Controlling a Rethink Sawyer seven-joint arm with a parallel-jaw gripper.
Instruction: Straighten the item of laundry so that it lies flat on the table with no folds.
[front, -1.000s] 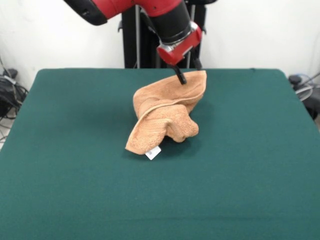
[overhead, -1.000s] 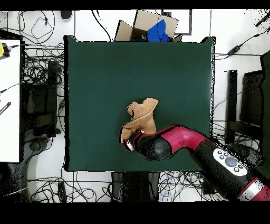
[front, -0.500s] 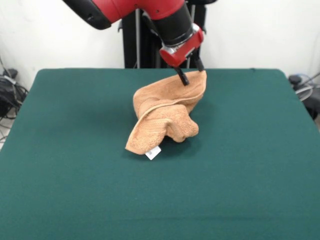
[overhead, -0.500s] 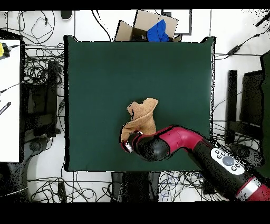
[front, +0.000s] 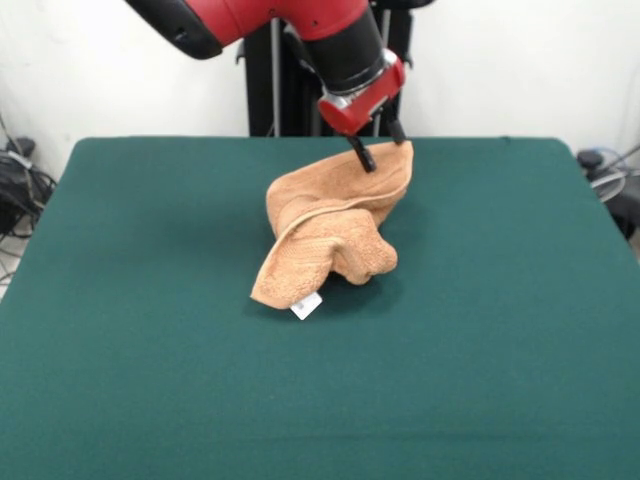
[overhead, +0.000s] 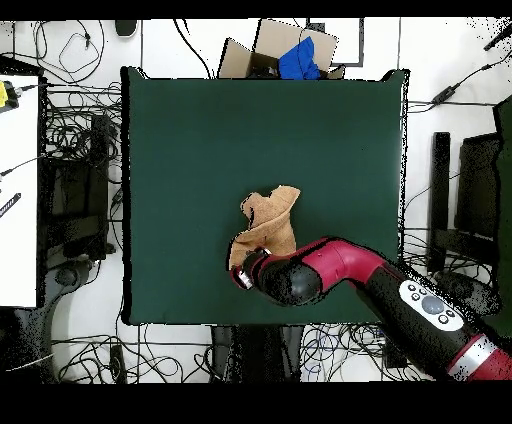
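The orange-tan towel (front: 330, 230) lies crumpled in the middle of the green table (front: 130, 300), folded over itself, with its white tag (front: 306, 306) at the near corner. It also shows in the overhead view (overhead: 268, 222). My gripper (front: 380, 145) hangs at the towel's far edge. Its two black fingers are spread, one (front: 362, 156) above the cloth and the other (front: 397, 129) just behind the far corner. Nothing is lifted. In the overhead view the arm's end (overhead: 250, 272) covers that end of the towel.
The red and black arm (overhead: 340, 265) reaches in over the table's edge on the robot's side. A cardboard box with blue cloth (overhead: 285, 50) stands off the table at the opposite side. Cables lie on the floor around the table.
The gripper has shifted very slightly to the right and down at the towel's far edge. The towel has not moved.
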